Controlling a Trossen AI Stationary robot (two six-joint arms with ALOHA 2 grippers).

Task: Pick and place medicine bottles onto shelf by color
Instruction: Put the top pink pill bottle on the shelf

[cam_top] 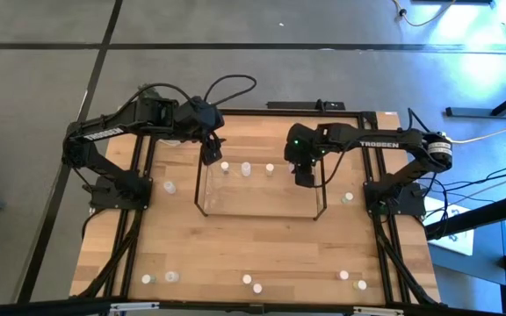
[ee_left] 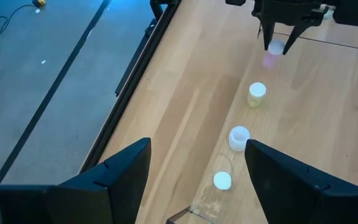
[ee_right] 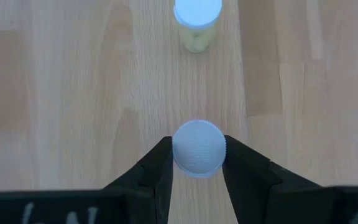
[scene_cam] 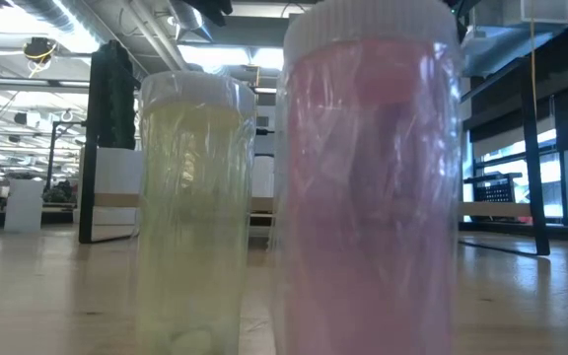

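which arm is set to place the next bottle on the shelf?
Right. The right gripper has its fingers around a white-capped bottle at the shelf, in line with bottles already there. The left gripper is open and empty.

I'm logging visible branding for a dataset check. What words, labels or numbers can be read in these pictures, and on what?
"TROSSEN": white lettering on the right arm, high view.
White lettering on the left arm: too small to read.
Pale marks at the edge of the right wrist view: cut off, unreadable.
The medicine bottles show no readable label.

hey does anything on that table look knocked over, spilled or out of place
Nothing stands out. The bottles that can be made out stand upright, caps on, with no spill. The right gripper holds one bottle squarely at the shelf; the left gripper hangs open.
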